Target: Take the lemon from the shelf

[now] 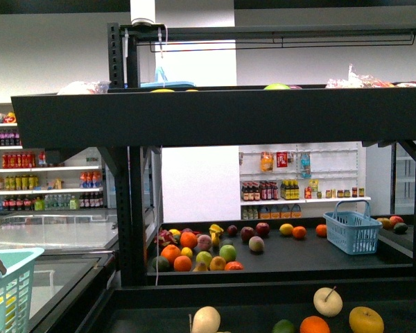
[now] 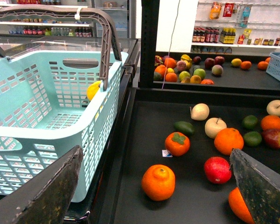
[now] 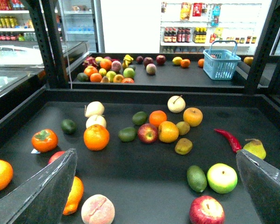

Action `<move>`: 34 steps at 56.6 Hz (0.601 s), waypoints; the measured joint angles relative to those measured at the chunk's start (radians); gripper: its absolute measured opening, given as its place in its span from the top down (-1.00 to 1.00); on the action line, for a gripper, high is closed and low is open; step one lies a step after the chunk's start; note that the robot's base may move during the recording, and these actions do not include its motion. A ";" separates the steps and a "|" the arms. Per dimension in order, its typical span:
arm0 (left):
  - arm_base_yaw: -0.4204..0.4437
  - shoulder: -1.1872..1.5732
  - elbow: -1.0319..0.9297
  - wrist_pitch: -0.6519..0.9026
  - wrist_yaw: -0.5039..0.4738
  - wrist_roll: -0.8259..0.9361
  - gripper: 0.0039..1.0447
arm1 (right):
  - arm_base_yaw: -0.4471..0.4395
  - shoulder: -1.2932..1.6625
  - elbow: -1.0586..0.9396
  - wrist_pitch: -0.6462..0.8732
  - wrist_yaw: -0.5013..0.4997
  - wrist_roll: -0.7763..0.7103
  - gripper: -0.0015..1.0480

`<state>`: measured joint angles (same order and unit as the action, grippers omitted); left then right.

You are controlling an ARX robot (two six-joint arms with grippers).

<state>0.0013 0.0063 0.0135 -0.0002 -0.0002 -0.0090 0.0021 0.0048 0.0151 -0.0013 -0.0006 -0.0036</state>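
The bright yellow, roundish-oval lemon (image 1: 366,320) (image 3: 192,116) lies on the nearest dark deck of the big black metal shelf (image 1: 215,114), toward its right side. I count one such lemon for sure. A second yellow-orange round fruit (image 3: 168,131) lies near it, and I cannot tell what it is. In the front view the lemon looks a little wider than high, so its long axis goes about left to right. Which end is the tip I cannot tell.

Just beside it is a pale cream fruit with a stem (image 3: 176,104), one of three cream fruits on this deck. A round orange (image 3: 157,117) lies on the lemon's other side. One red chilli pepper (image 3: 230,139) lies apart, further right.

My right gripper (image 3: 154,186) hangs above the deck with fingers wide apart and nothing between them. My left gripper (image 2: 154,186) is also spread wide and empty, next to a light teal plastic basket (image 2: 46,135). A second, blue basket (image 1: 353,231) stands on the far deck.
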 joint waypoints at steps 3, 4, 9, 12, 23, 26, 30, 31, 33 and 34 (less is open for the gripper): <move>0.000 0.000 0.000 0.000 0.000 0.000 -0.86 | 0.000 0.000 0.000 0.000 0.000 0.000 -0.95; 0.000 0.000 0.000 0.000 0.000 0.000 -0.86 | 0.000 0.000 0.000 0.000 0.000 0.000 -0.95; 0.000 0.000 0.000 0.000 0.000 0.000 -0.86 | 0.000 0.000 0.000 0.000 0.000 0.000 -0.95; 0.000 0.000 0.000 0.000 0.000 0.000 -0.86 | 0.000 0.000 0.000 0.000 0.000 0.000 -0.95; 0.000 0.000 0.000 0.000 0.000 0.000 -0.86 | 0.000 0.000 0.000 0.000 0.000 0.000 -0.95; 0.000 0.000 0.000 0.000 0.000 0.000 -0.86 | 0.000 0.000 0.000 0.000 0.000 0.000 -0.95; 0.000 0.000 0.000 0.000 0.000 0.000 -0.86 | 0.000 0.000 0.000 0.000 0.000 0.000 -0.95; 0.000 0.000 0.000 0.000 0.000 0.000 -0.86 | 0.000 0.000 0.000 0.000 0.000 0.000 -0.95; 0.000 0.000 0.000 0.000 0.000 0.000 -0.86 | 0.000 0.000 0.000 0.000 0.000 0.000 -0.95; 0.000 0.000 0.000 0.000 0.000 0.000 -0.86 | 0.000 0.000 0.000 0.000 0.000 0.000 -0.95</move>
<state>0.0013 0.0063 0.0135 -0.0002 -0.0002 -0.0090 0.0021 0.0048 0.0151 -0.0013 -0.0006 -0.0036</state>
